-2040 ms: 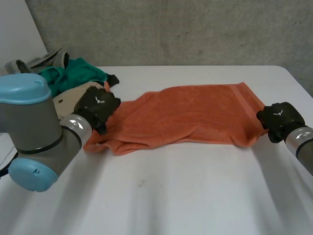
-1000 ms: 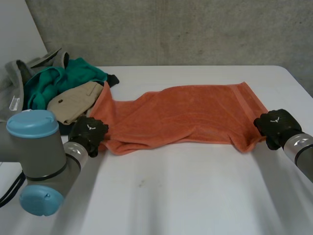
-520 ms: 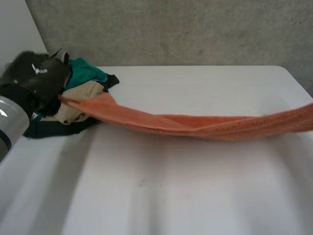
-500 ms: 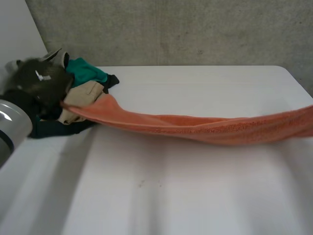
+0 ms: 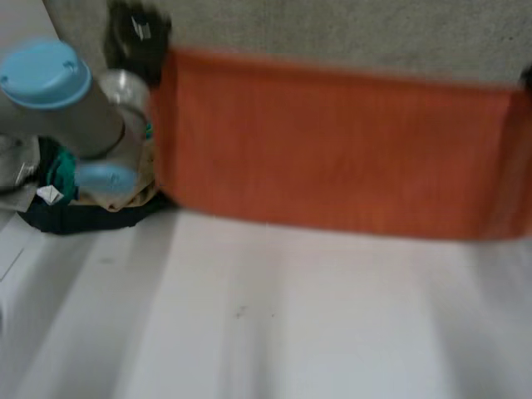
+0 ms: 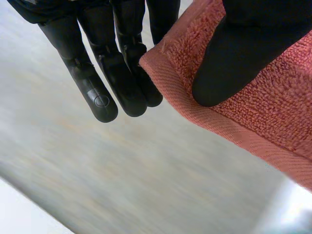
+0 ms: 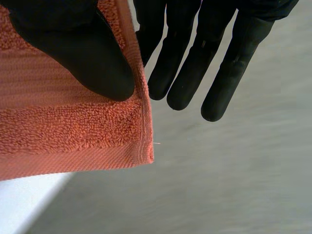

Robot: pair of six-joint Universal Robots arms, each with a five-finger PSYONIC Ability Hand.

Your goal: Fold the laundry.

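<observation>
Head view: set high between and behind the arms, facing forward and down over the white bench (image 5: 291, 324) to the grey concrete wall (image 5: 349, 33); the widest, farthest look.
Left wrist view: looks along the left robot hand (image 6: 117, 63), very near one corner of the orange terry-cloth towel (image 6: 273, 107).
Right wrist view: looks along the right robot hand (image 7: 195, 53), very near the opposite corner.
Shared: all three take in the towel and the wall.

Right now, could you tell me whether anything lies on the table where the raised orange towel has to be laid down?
Nothing visible does: the table below the hanging towel is bare. The clothes pile sits off to the side, by the towel's lower left corner.
</observation>
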